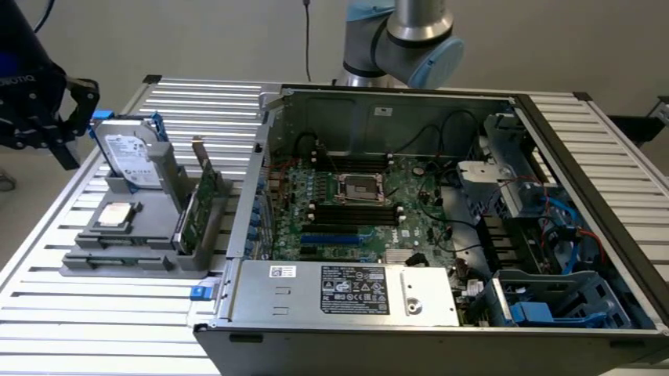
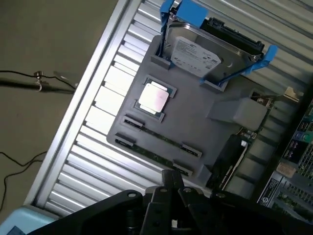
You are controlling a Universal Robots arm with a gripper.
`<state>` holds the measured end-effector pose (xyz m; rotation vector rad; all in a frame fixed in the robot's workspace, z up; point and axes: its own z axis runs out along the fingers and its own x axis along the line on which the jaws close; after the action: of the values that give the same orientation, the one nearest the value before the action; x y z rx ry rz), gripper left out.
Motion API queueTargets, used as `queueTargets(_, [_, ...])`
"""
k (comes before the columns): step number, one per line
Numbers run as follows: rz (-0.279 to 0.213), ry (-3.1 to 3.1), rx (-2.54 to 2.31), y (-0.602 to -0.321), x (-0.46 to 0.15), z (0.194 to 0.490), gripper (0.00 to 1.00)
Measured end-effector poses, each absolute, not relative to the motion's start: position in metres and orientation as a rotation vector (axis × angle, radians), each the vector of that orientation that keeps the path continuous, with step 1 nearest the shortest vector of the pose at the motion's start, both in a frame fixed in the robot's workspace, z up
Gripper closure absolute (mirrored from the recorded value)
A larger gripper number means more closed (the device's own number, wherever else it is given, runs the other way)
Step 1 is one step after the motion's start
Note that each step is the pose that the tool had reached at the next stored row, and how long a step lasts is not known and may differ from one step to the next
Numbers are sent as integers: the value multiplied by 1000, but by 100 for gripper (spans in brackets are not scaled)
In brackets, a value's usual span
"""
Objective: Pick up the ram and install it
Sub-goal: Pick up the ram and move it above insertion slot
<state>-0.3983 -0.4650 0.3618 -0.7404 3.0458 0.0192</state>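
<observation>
The tool (image 1: 74, 125) hangs at the exterior view's left edge, above the outer border of the ribbed metal bench (image 1: 105, 313) and apart from everything on it; it is clenched, with nothing in it. From the wrist view the tool (image 2: 172, 179) looks down on a grey fixture (image 2: 195, 117) that rests on the bench (image 2: 98, 142). The ram (image 2: 161, 138) lies flat in a long slot of that fixture, a thin green strip held between small clips at each end, on the side of the fixture nearest the tool. A second green stick (image 2: 151, 156) lies in a parallel slot just beside it. Next to those slots a silver processor (image 2: 154, 98) sits in a square pocket, and beyond it a hard drive (image 2: 195, 54) with blue rails stands propped on edge. In the exterior view the fixture (image 1: 146, 211) sits just beside the open computer case (image 1: 418, 110), with the hard drive (image 1: 131, 157) at its far end, the processor (image 1: 117, 213) in the middle and a green expansion card (image 1: 199, 207) standing upright along the side facing the case. Inside the case the motherboard (image 1: 408, 223) lies exposed, with rows of black slots (image 1: 356, 211) near its centre. The arm (image 1: 413, 39) rises behind the case.
</observation>
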Motion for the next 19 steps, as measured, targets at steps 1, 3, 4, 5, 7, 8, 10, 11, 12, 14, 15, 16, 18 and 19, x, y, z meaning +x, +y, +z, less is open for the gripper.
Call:
queueTargets(1, [19,3039,-768,-465,-398,362,89])
queueTargets(3, [19,3024,-825,-465,-398,361,89])
queueTargets(4, [20,3017,-852,-465,-398,361,89])
queueTargets(5, [20,3009,-879,-465,-398,361,89])
queueTargets(7, [20,2993,-933,-465,-398,361,89])
queueTargets(8, [20,2985,-960,-465,-398,360,89])
queueTargets(10, [20,2967,-1016,-465,-398,360,89])
queueTargets(11, [20,2958,-1041,-465,-398,360,89])
queueTargets(12, [20,2948,-1069,-465,-398,360,89])
queueTargets(14, [20,2928,-1122,-465,-398,359,89])
queueTargets(15, [20,2918,-1149,-465,-398,359,89])
queueTargets(16, [21,2908,-1175,-465,-398,359,89])
queueTargets(18, [21,2886,-1229,-465,-398,359,89])
queueTargets(19, [21,2875,-1255,-465,-398,358,89])
